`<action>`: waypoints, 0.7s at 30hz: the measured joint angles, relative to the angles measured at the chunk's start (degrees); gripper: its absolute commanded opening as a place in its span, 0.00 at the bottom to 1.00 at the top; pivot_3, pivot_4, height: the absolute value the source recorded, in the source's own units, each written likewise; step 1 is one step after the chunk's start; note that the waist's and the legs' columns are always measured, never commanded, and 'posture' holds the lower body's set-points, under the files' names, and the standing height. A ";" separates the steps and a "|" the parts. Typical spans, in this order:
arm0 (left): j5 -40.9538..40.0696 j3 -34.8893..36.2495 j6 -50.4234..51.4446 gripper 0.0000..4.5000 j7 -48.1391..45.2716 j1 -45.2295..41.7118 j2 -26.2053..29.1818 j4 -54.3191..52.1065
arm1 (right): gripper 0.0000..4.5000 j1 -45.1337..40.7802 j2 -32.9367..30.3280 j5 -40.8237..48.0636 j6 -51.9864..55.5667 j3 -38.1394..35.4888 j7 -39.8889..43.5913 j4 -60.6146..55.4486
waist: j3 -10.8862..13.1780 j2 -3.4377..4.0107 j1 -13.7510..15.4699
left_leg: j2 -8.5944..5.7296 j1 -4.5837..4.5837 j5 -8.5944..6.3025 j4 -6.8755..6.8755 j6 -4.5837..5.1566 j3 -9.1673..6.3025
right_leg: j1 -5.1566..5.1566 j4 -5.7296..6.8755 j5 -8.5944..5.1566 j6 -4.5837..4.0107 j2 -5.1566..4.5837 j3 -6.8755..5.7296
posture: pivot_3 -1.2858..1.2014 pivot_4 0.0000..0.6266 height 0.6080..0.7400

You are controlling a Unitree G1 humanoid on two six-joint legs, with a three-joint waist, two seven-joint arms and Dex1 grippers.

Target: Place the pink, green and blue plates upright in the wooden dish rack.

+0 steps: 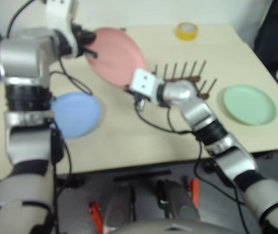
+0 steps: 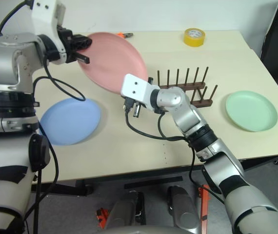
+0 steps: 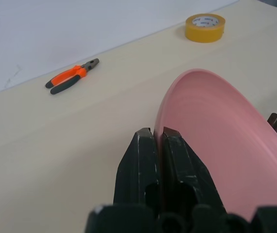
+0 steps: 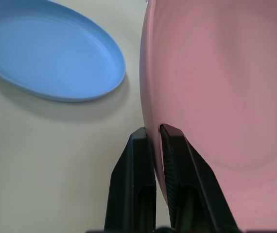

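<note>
Left gripper (image 2: 83, 50) and right gripper (image 4: 157, 138), both clenched on opposite rims of the pink plate (image 2: 112, 61), hold it tilted above the surface, seemingly for handover toward the wooden dish rack (image 2: 185, 90) mid-surface.

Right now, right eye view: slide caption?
Both grippers, left and right, clamp the pink plate beside the rack.

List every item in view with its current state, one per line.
pink plate: lifted off the table, tilted, gripped at two rim spots
left gripper: shut on pink plate
right gripper: shut on pink plate
blue plate: flat on table
green plate: flat on table
wooden dish rack: empty
yellow tape roll: lying flat
pliers: lying closed
</note>
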 measured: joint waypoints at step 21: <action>-9.42 9.52 -3.73 0.80 -4.72 -1.46 7.58 -2.53 | 0.00 -0.57 2.58 6.74 -0.05 -7.33 3.03 -0.68 | 0.00 0.00 -0.12 | 0.02 0.00 0.00 -0.08 -0.01 -0.02 | -0.05 -0.02 -0.01 -0.04 0.00 -0.02 | 0.52 0.24 1.00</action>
